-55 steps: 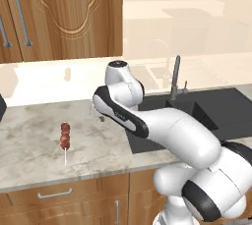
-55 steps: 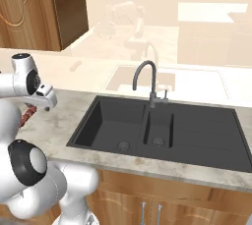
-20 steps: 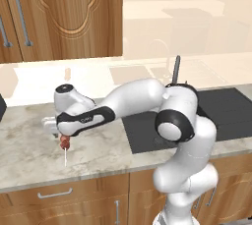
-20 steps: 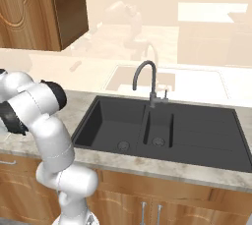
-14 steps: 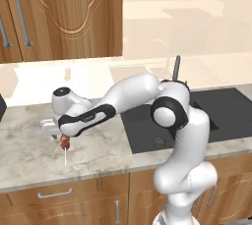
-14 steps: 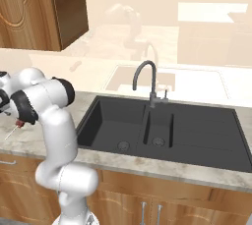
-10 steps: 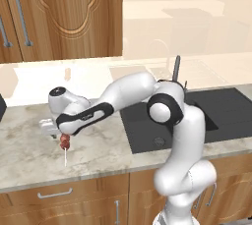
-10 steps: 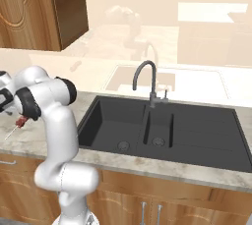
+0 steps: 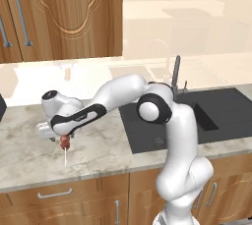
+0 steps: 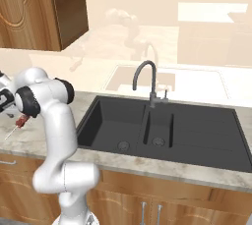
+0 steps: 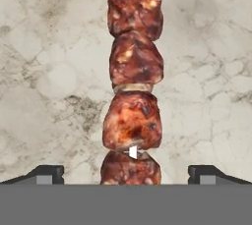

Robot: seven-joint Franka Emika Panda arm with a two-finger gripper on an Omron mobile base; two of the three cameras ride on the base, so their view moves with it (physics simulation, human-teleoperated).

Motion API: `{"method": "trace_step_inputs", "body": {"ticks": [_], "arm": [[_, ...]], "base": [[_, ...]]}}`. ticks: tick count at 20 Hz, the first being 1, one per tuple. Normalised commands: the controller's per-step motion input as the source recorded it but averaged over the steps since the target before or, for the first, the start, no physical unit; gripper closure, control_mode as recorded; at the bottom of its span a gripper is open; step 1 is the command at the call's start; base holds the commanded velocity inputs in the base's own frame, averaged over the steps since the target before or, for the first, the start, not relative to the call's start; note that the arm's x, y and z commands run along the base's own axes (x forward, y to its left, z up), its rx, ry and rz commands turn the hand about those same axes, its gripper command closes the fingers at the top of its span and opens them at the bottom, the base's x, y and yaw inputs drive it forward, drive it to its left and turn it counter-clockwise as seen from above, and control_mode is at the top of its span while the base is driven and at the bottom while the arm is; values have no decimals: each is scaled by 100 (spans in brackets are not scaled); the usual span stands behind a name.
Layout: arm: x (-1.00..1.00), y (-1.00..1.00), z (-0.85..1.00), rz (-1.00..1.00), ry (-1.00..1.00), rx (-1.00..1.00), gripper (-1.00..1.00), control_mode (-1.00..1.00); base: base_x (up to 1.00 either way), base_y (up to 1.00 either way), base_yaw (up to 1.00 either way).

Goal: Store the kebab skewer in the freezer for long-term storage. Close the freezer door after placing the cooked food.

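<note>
The kebab skewer (image 9: 64, 144) lies on the marble counter (image 9: 29, 155), a thin pale stick with several reddish-brown meat chunks (image 11: 133, 96). My gripper (image 9: 62, 138) is low over its meat end, at the left of the counter. In the hand view the chunks run up the middle between my two fingertips (image 11: 47, 172), which stand wide apart on either side without touching the meat. The gripper (image 11: 126, 172) is open and holds nothing. From the right base view the skewer (image 10: 19, 121) pokes out just below the hand (image 10: 10, 106). The freezer and its door are out of view.
A black double sink (image 9: 197, 121) with a dark faucet (image 9: 176, 74) lies to the right of the skewer. Wooden wall cabinets (image 9: 64, 13) hang above the counter. The counter's front edge (image 9: 64, 182) runs close below the skewer. A dark object (image 9: 1, 108) sits at the far left.
The arm has swung left from beside the sink and come down over the skewer; in the last half second the hand settled slightly lower. The jaws stayed open and the skewer has not moved.
</note>
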Motion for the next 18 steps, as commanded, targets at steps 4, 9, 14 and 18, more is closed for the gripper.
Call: {"method": "trace_step_inputs", "body": {"ticks": [4, 9, 14, 18], "arm": [[0, 0, -51, 0, 0, 0, -100, -100], [0, -8, -45, -1, 0, 0, -100, -100], [0, -1, -26, 0, 0, 0, -100, -100], [0, 0, -25, 0, 0, 1, 100, -100]], "base": [[0, 0, 0], [0, 0, 0], [0, 0, 0], [0, 0, 0]]}}
